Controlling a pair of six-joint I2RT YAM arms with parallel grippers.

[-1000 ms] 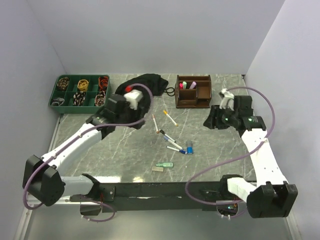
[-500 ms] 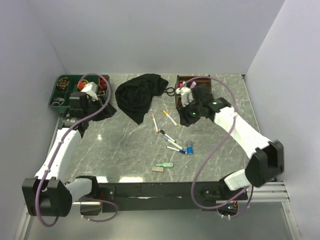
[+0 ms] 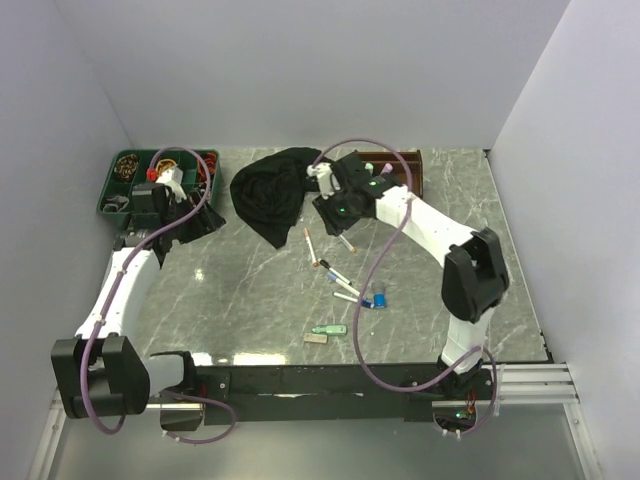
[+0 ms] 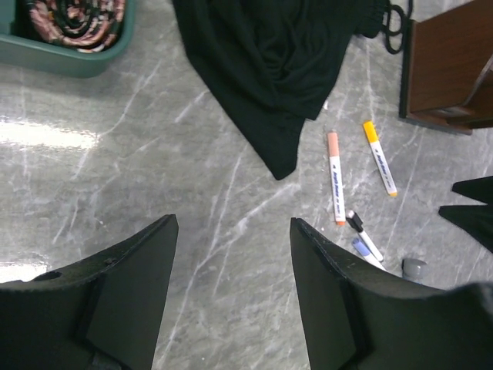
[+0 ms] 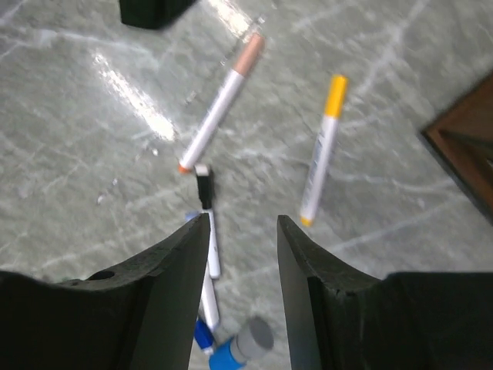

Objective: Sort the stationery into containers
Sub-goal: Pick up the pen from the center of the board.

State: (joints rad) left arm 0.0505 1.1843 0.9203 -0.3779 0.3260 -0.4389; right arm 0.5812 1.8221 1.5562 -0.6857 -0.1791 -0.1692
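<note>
The big black cloth lies bunched up at the back of the table. The green tray sits to the left of the cloth. The brown wooden organiser sits to the right of it, partly hidden by the right arm.

The left gripper hangs between the cloth and the tray. Its jaws are apart and hold nothing. The right gripper hangs by the cloth's near right side, and its jaws are apart and empty too.

The stationery lies on the table in front of the cloth. The peach-capped pen is just beside the cloth's tip. The yellow-capped pen lies next to it, on the organiser side. Both lie just ahead of the right jaws. The yellow pen points almost straight away from them, so a sideways squeeze would cross it. The right arm is much nearer.

The black-capped pen, the blue-capped piece, the green highlighter and the grey eraser lie farther from the cloth.
</note>
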